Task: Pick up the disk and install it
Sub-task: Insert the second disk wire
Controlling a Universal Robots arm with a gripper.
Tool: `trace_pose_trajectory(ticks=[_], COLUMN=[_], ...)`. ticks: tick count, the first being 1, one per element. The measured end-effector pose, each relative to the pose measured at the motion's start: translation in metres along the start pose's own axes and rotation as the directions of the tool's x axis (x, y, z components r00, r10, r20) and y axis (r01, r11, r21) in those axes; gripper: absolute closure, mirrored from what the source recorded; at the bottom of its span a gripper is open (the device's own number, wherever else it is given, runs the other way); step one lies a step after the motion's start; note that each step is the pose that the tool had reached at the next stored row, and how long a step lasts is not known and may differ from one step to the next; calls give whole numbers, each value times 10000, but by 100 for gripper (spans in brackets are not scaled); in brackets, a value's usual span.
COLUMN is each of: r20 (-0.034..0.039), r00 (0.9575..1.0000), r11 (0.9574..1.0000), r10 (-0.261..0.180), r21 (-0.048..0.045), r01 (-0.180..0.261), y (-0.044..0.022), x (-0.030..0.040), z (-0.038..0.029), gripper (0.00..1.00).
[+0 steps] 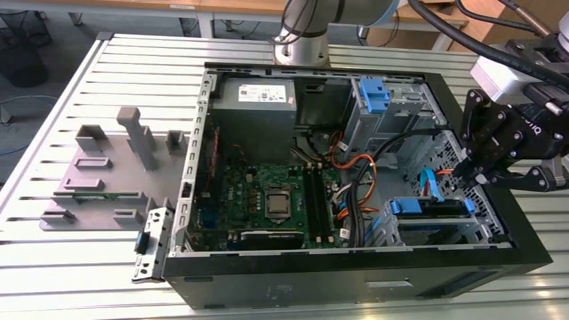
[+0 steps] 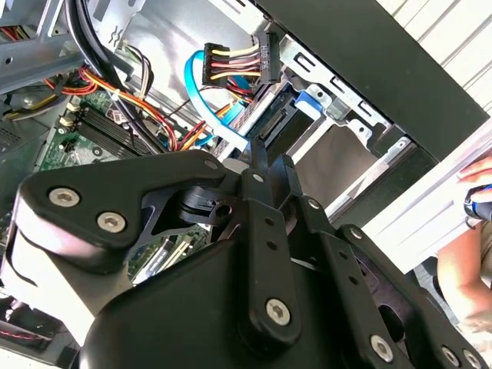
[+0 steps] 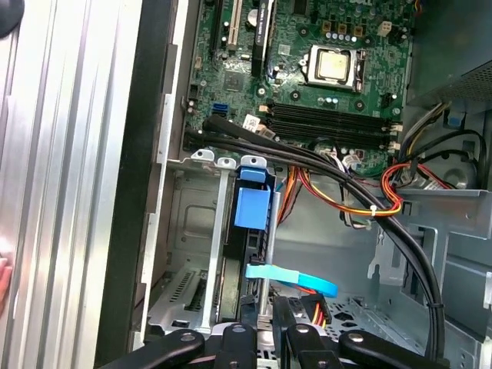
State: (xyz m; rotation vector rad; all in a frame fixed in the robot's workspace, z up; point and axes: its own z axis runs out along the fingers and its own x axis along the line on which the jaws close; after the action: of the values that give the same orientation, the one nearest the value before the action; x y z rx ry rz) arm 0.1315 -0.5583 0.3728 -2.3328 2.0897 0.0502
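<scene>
The disk (image 1: 442, 212) sits in the drive cage at the front corner of the open computer case, on the exterior view's right, with its blue rail (image 1: 418, 205) showing. In the first wrist view it stands edge-on (image 3: 231, 280) behind a blue tab (image 3: 252, 206). My gripper (image 1: 455, 175) hovers just over that cage. Its fingers (image 2: 259, 157) are partly open at the end of a flat blue cable (image 2: 201, 100), close to the disk's connector edge (image 2: 278, 127). The blue cable (image 3: 296, 278) also runs across the cage in the first wrist view.
The green motherboard (image 1: 266, 193) fills the case floor. A grey power-supply box (image 1: 256, 100) sits at the back. Thick black cables (image 3: 354, 192) and orange wires (image 3: 384, 201) cross beside the cage. A grey fixture plate (image 1: 106, 167) lies outside. A person's hand (image 2: 470, 231) rests near the case.
</scene>
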Motion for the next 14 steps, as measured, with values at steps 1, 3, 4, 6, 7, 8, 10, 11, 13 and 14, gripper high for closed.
trace_pose_trajectory(ticks=[1, 3, 4, 6, 7, 8, 10, 11, 13, 14], r20=[0, 0, 0, 0, 0, -2, -5, -5, -8, -9], r00=[10000, 10000, 10000, 10000, 10000, 10000, 9996, 9992, 9981, 9973], r11=[10000, 10000, 10000, 10000, 10000, 10000, 9996, 9992, 9981, 9973], r10=[-1, -1, -1, -5, -28, -94, -282, -389, -623, -739], r21=[0, 0, 0, 0, -1, -3, -9, -12, -19, -23], r01=[1, 1, 1, 5, 28, 94, 282, 389, 623, 739], y=[0, 0, 0, 0, 0, 0, 0, 0, 0, 0], x=[0, 0, 0, 0, 0, 0, 0, 0, 0, 0], z=[0, 0, 0, 0, 0, 0, 0, 0, 1, 1], gripper=[76, 76, 76, 76, 76, 76, 76, 76, 76, 76])
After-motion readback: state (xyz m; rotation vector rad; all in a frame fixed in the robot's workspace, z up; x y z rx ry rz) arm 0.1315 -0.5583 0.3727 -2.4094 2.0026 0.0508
